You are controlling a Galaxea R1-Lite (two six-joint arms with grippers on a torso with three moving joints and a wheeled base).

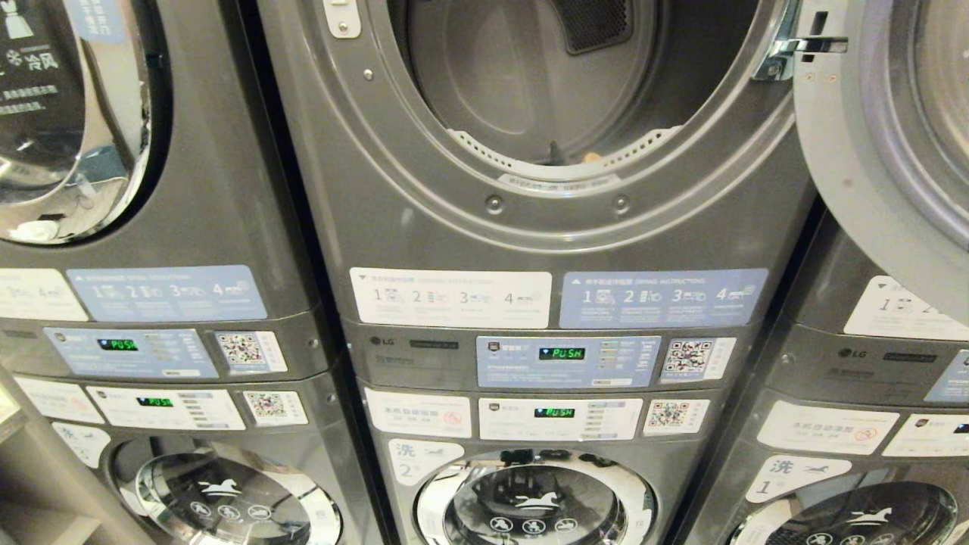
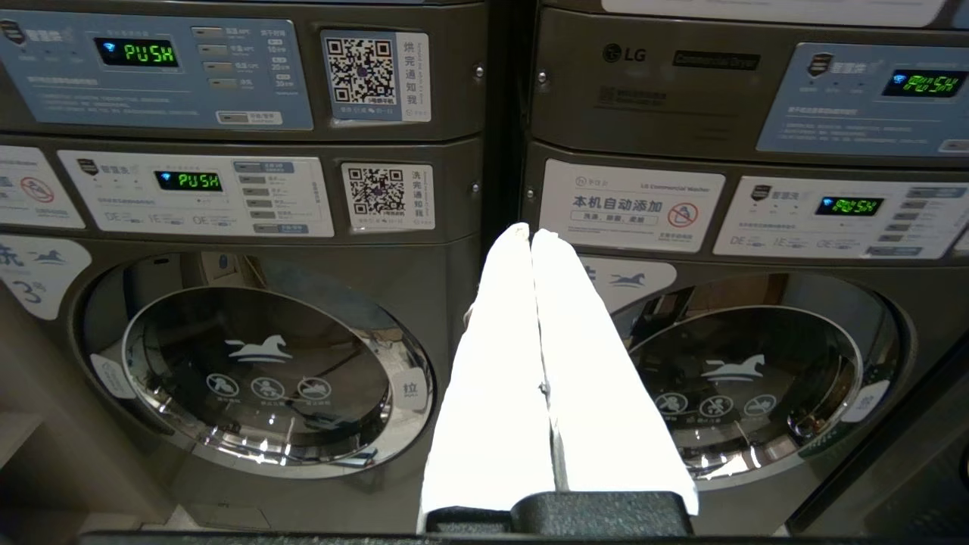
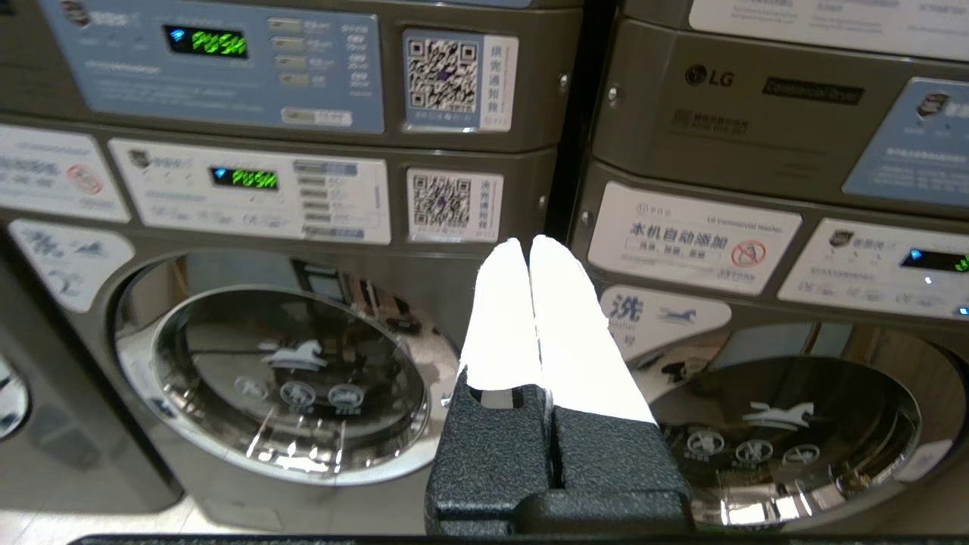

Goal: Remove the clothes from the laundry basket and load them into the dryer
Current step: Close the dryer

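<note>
Dryer (image 1: 575, 91) door (image 1: 886, 144) open; left gripper (image 2: 531, 233) and right gripper (image 3: 528, 244) (2 parked) clenched, empty.

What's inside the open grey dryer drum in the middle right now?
The open grey dryer drum shows bare metal walls, a dark lint grille and no clothes. Its front floor is hidden behind the door rim.

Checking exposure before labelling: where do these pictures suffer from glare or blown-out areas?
Left wrist view: the white left gripper is overexposed, featureless. Right wrist view: the white right gripper likewise blown out; the chrome-ringed round washer door carries bright streaks. Head view: the open grey dryer drum is evenly lit.
</note>
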